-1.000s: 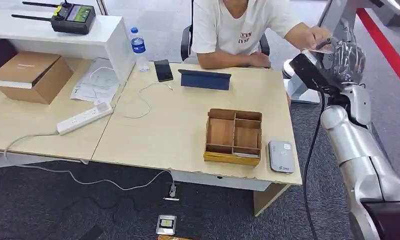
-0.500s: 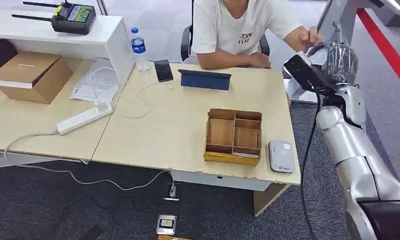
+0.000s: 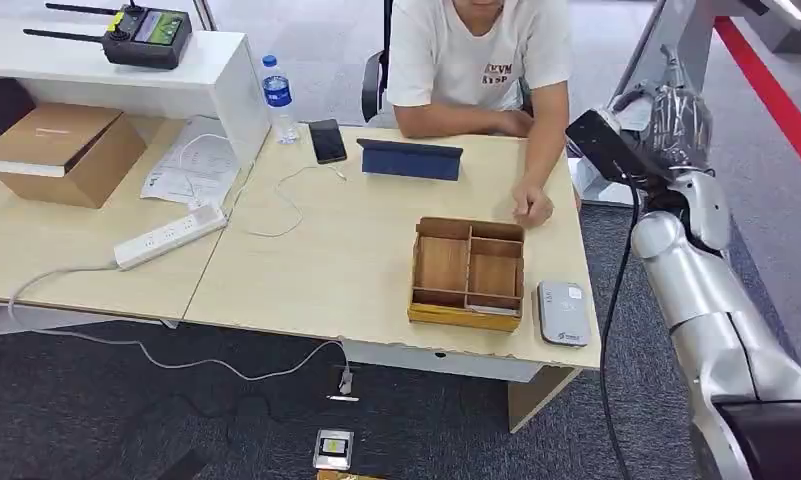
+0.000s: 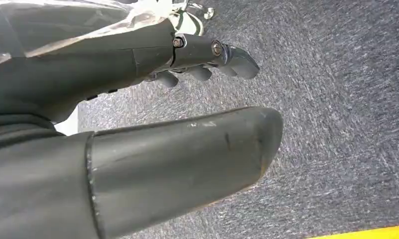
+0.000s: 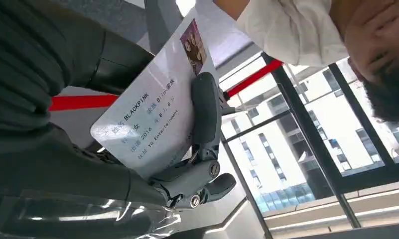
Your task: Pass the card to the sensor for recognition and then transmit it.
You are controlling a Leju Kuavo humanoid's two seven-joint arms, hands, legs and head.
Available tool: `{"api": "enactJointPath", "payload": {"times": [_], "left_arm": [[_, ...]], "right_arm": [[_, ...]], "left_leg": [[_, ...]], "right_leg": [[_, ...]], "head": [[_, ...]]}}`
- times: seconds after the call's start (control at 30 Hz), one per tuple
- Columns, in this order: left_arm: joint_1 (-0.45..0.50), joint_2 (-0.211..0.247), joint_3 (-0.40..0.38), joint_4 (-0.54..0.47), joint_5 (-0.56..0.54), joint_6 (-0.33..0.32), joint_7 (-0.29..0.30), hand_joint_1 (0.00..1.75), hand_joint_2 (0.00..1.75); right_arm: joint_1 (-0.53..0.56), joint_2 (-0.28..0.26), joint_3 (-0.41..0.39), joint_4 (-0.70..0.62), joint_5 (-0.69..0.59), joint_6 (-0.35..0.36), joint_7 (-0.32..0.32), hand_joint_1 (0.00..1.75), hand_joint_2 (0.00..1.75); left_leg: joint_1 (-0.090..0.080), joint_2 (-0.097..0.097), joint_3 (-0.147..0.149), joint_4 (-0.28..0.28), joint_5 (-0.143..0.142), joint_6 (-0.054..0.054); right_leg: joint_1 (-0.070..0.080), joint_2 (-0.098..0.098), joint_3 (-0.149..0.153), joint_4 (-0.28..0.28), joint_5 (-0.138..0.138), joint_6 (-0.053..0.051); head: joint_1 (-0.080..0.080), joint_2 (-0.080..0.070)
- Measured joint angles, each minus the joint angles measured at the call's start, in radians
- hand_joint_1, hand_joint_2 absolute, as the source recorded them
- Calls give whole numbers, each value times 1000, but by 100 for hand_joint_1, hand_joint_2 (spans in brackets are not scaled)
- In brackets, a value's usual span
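The card (image 5: 157, 109) was clamped between the thumb and fingers of the raised right hand (image 3: 676, 125), beyond the table's (image 3: 356, 270) far right corner, its long axis running outward past the fingertips. The left hand (image 4: 137, 124) was seen over carpet, fingers close together, holding nothing. The grey sensor (image 3: 562, 312) lay beside the wooden tray (image 3: 468, 272), near a person's hand (image 3: 532, 207).

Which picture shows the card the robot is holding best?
The right wrist view: the card is close, its print readable, gripped by the right hand. The head view shows a pale sliver; the left wrist view shows carpet.
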Motion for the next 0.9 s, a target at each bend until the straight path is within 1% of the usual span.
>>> {"api": "enactJointPath", "payload": {"times": [0.07,0.13,0.23,0.33,0.43,0.57,0.73,0.9], "left_arm": [[0,0,0,0,7,0,5,0,0],[0,0,0,0,15,1,14,0,0],[3,0,1,0,28,1,24,0,0],[4,0,2,0,37,4,32,0,0],[5,0,4,1,47,9,39,0,0],[6,0,13,2,50,9,42,0,0],[6,0,21,2,52,7,43,0,0],[5,0,26,2,48,3,37,0,0]], "right_arm": [[7,-1,0,-10,-9,24,1,175,175],[31,-10,2,-43,-30,70,23,175,175],[102,-43,9,-136,-66,142,82,175,175],[186,-82,14,-221,-90,171,121,175,175],[276,-135,14,-296,-108,176,149,175,175],[358,-205,7,-347,-120,179,154,175,175],[434,-280,-22,-363,-127,180,156,175,175],[487,-326,-49,-361,-126,177,158,175,175]], "left_leg": [[0,0,0,0,0,0],[0,0,1,0,0,0],[1,0,0,0,0,0],[1,0,1,1,-1,1],[1,0,0,1,-1,1],[1,0,0,1,-1,1],[0,0,0,1,-1,1],[0,0,0,0,-1,1]], "right_leg": [[0,0,0,0,0,0],[0,0,0,0,0,0],[0,0,0,0,0,0],[0,0,0,-1,0,0],[-1,0,0,-1,0,0],[-1,0,0,-1,0,0],[-1,0,0,-2,0,0],[-1,0,0,-2,0,0]], "head": [[0,0],[0,0],[0,0],[0,0],[0,0],[0,0],[0,0],[0,0]]}}
